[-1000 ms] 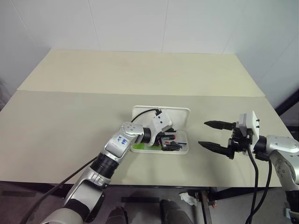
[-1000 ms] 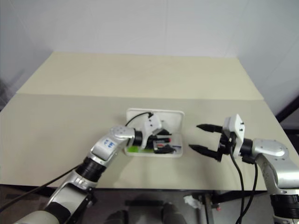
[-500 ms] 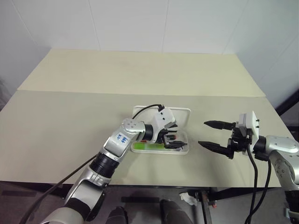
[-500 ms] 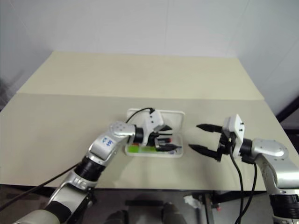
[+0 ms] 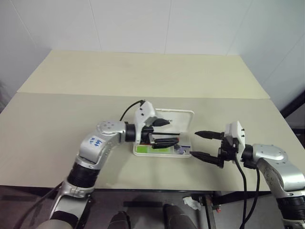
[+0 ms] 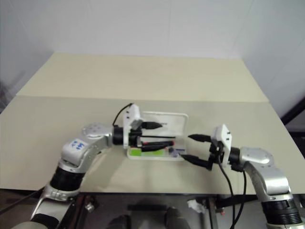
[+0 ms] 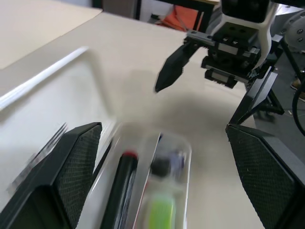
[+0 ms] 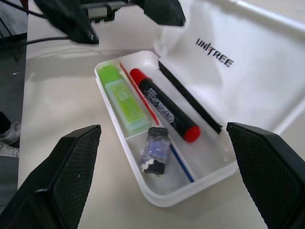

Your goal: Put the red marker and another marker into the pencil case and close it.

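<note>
Pale table in a white-walled corner.
The beige tabletop (image 5: 143, 76) runs in two boards, with a seam (image 5: 143, 97) crossing it from side to side. White panelled walls (image 5: 167, 24) stand behind it and at both sides, with thin vertical joints. Below the near edge lies dark floor (image 5: 143, 210). Beyond the table's right edge, a black frame (image 7: 267, 90) stands by something orange (image 7: 183, 19). The light is even.

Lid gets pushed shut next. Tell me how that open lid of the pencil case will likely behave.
The lid looks like stiff white plastic, so it should swing as one piece. The pencil case seems light and may slide on the smooth table.
</note>
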`<action>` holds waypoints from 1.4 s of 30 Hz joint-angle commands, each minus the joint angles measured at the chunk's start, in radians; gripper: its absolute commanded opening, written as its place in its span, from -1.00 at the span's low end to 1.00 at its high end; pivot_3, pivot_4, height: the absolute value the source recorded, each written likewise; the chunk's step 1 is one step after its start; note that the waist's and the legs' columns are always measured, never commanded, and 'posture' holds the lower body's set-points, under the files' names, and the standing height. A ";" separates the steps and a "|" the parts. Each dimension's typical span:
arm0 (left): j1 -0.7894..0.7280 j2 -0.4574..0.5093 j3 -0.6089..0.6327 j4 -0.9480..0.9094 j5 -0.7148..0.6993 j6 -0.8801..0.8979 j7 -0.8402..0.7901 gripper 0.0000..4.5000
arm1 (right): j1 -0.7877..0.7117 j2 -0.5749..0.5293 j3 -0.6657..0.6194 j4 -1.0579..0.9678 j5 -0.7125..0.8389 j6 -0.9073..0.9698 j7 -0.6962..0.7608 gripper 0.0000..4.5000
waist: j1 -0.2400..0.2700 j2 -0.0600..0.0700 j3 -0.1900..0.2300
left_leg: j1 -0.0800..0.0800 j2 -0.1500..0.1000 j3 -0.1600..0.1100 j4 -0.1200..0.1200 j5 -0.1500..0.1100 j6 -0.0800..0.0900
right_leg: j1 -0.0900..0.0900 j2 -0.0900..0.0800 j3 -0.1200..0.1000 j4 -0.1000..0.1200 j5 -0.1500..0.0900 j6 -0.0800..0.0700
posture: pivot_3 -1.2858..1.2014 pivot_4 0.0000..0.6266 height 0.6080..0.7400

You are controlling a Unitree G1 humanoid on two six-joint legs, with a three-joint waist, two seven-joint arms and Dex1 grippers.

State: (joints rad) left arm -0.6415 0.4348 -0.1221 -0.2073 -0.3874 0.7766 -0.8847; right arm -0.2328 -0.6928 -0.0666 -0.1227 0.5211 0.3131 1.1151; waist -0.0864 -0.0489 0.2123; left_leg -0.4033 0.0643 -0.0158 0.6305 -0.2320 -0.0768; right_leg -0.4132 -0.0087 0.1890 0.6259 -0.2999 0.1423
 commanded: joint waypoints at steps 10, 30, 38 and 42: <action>0.127 0.295 0.246 -0.044 -0.130 -0.096 -0.177 0.99 | -0.095 -0.009 0.118 -0.010 -0.040 0.063 0.049 1.00 | -0.003 0.000 0.000 | 0.000 0.000 0.000 -0.001 0.000 -0.001 | 0.000 -0.001 -0.001 0.000 -0.001 -0.002 | 0.03 -0.52 1.00; 0.224 0.424 0.368 0.171 -0.111 -0.347 -0.259 0.99 | -0.187 -0.023 0.247 0.020 -0.090 0.161 0.149 1.00 | -0.007 0.000 0.000 | 0.000 0.001 0.001 -0.002 -0.001 -0.001 | -0.003 -0.001 -0.003 0.000 -0.004 -0.008 | 0.03 -0.52 1.00; 0.241 0.434 0.377 0.172 -0.116 -0.365 -0.252 0.99 | -0.179 -0.098 0.205 0.039 -0.112 0.140 0.191 1.00 | -0.003 0.000 0.000 | -0.001 0.001 0.001 -0.001 -0.001 -0.001 | -0.003 -0.001 -0.003 0.001 -0.004 -0.008 | 0.03 -0.52 1.00; 0.242 0.433 0.374 0.179 -0.112 -0.375 -0.250 0.99 | -0.179 -0.148 0.176 0.041 -0.113 0.119 0.211 1.00 | 0.000 0.000 0.000 | -0.001 0.001 0.002 -0.001 -0.001 -0.001 | -0.003 -0.002 -0.003 0.000 -0.004 -0.008 | 0.03 -0.52 1.00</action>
State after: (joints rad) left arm -0.3982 0.8479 0.2248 -0.0206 -0.4984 0.4232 -1.1351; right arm -0.4075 -0.8278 0.1435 -0.0670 0.3976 0.4550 1.3125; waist -0.0864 -0.0488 0.2128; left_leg -0.4041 0.0658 -0.0143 0.6289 -0.2334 -0.0779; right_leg -0.4160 -0.0103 0.1855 0.6262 -0.3042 0.1341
